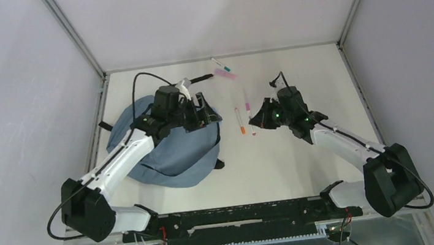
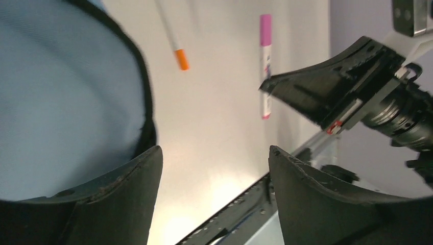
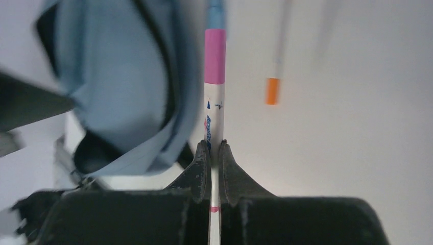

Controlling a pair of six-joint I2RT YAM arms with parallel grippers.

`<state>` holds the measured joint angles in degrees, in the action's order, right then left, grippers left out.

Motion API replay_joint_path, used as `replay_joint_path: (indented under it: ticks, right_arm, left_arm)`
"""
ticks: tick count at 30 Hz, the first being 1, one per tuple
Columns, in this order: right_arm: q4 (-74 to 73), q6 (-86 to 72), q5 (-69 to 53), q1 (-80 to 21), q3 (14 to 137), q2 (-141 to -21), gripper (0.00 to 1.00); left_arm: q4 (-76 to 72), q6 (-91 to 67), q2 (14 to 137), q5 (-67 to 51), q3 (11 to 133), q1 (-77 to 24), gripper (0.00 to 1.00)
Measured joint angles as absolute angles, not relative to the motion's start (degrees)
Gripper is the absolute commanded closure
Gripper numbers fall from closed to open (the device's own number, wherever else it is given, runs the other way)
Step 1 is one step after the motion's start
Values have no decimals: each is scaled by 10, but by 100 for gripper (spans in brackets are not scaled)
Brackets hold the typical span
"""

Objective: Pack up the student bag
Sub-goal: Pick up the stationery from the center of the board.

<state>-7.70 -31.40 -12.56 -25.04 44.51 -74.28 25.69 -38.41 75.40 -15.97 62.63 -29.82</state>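
The slate-blue student bag (image 1: 172, 155) lies at the left of the table. My left gripper (image 1: 212, 117) hovers over its right edge, open and empty; in the left wrist view (image 2: 214, 153) the bag (image 2: 61, 102) lies beside the left finger. My right gripper (image 1: 256, 120) is shut on a white marker with a pink cap (image 3: 214, 102), gripping its barrel; in the right wrist view the gripper (image 3: 214, 149) points toward the bag (image 3: 127, 76). That marker also shows in the top view (image 1: 249, 114) and the left wrist view (image 2: 265, 66).
A white marker with an orange cap (image 1: 240, 122) lies on the table between the bag and the pink marker. A pink block (image 1: 225, 74) and a teal-tipped pen (image 1: 220, 65) lie near the back edge. Enclosure walls surround the table.
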Motion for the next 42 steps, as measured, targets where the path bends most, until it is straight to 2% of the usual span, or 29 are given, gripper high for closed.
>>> replay_joint_path:
  ticks: [6, 13, 18, 20, 22, 28, 29, 30, 31, 32, 33, 36, 42]
  right_arm:
    - [-14, -335, -233, -267, 439, -714, 100]
    - [21, -356, -281, -280, 439, -711, 100]
    - [36, -364, -298, -287, 439, -711, 100]
    - [37, -364, -300, -292, 439, -711, 100]
    - [40, -365, -301, -298, 439, -712, 100]
    - [42, -367, -300, -315, 439, -729, 100]
    - [44, -368, -298, -318, 439, -732, 94]
    - [46, -369, -296, -320, 439, -735, 76]
    - [48, -372, -293, -321, 439, -738, 53]
    - [49, -375, -292, -322, 439, -740, 37]
    - [50, -380, -290, -324, 440, -742, 27]
    - [46, -383, -283, -327, 441, -742, 19]
    - [-3, -366, -252, -316, 442, -704, 18]
  left_arm:
    - [135, -453, 800, -244, 610, -304, 22]
    - [66, -506, 821, -273, 600, -306, 27]
    - [45, -519, 842, -275, 601, -315, 36]
    - [43, -524, 853, -275, 601, -320, 43]
    - [43, -529, 865, -275, 601, -327, 55]
    - [34, -551, 873, -276, 601, -334, 98]
    - [35, -550, 873, -275, 601, -334, 100]
    - [37, -551, 873, -274, 601, -334, 100]
    - [40, -550, 872, -272, 601, -334, 100]
    - [45, -546, 872, -269, 602, -334, 100]
    - [51, -538, 872, -264, 602, -334, 100]
    - [135, -486, 867, -221, 625, -331, 100]
    - [359, -345, 854, -8, 754, -316, 100]
